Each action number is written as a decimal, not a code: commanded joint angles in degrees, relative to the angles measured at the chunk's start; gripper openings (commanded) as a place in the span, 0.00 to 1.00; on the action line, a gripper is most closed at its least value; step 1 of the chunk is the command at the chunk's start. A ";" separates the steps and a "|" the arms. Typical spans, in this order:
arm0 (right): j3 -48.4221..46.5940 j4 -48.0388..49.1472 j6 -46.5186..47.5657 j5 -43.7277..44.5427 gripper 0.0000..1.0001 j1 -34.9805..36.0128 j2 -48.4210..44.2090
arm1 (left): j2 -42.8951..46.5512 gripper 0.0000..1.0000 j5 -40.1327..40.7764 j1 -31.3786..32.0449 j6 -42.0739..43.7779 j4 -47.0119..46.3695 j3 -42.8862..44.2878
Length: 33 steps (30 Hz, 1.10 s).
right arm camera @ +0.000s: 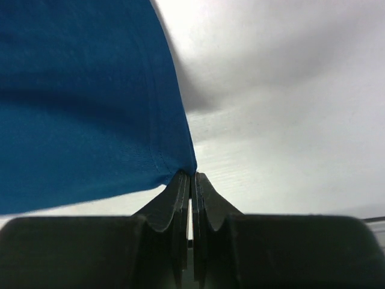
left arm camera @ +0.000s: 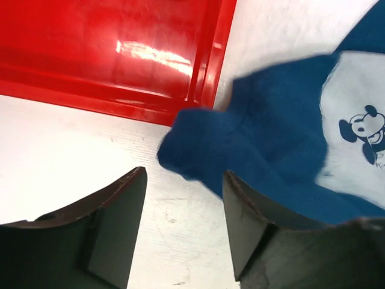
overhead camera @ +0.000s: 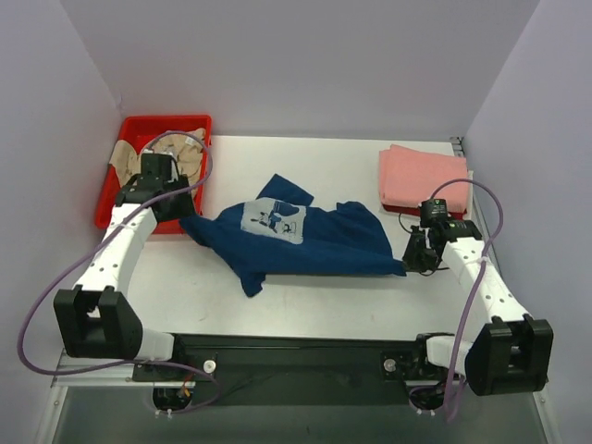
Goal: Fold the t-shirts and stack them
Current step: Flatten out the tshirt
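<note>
A navy blue t-shirt (overhead camera: 305, 242) with a white cartoon print lies crumpled mid-table. My right gripper (overhead camera: 412, 257) is shut on its right corner; in the right wrist view the blue cloth (right arm camera: 84, 102) is pinched at the tips of that gripper (right arm camera: 192, 176). My left gripper (overhead camera: 181, 209) is at the shirt's left end, beside the red bin. In the left wrist view this gripper (left arm camera: 183, 180) is open over bare table, with the navy sleeve (left arm camera: 264, 138) just ahead of its right finger (left arm camera: 243, 217). A folded salmon-pink t-shirt (overhead camera: 421, 176) lies at the back right.
A red bin (overhead camera: 199, 125) at the back left holds a beige t-shirt (overhead camera: 125, 153); its corner (left arm camera: 204, 90) lies close ahead of my left fingers. White walls enclose the table on three sides. The pink shirt sits just beyond my right wrist.
</note>
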<state>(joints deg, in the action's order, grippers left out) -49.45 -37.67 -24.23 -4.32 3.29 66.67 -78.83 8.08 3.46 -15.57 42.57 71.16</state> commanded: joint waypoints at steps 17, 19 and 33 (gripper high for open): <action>-1.35 0.32 -1.43 -4.21 0.00 0.31 9.26 | -3.97 0.72 0.17 13.06 -4.91 0.76 -9.97; -1.52 0.40 -1.52 -4.30 0.00 0.31 9.52 | -2.30 0.73 4.04 12.97 -4.38 1.73 -11.38; -2.67 0.93 -1.70 -5.44 0.00 0.31 10.49 | -3.52 0.73 -8.07 11.13 -5.08 -18.21 -25.54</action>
<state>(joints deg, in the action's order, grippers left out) -49.91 -35.27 -25.58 -9.17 3.42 76.73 -81.65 3.86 14.68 -19.57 33.23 46.30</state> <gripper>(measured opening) 0.030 0.731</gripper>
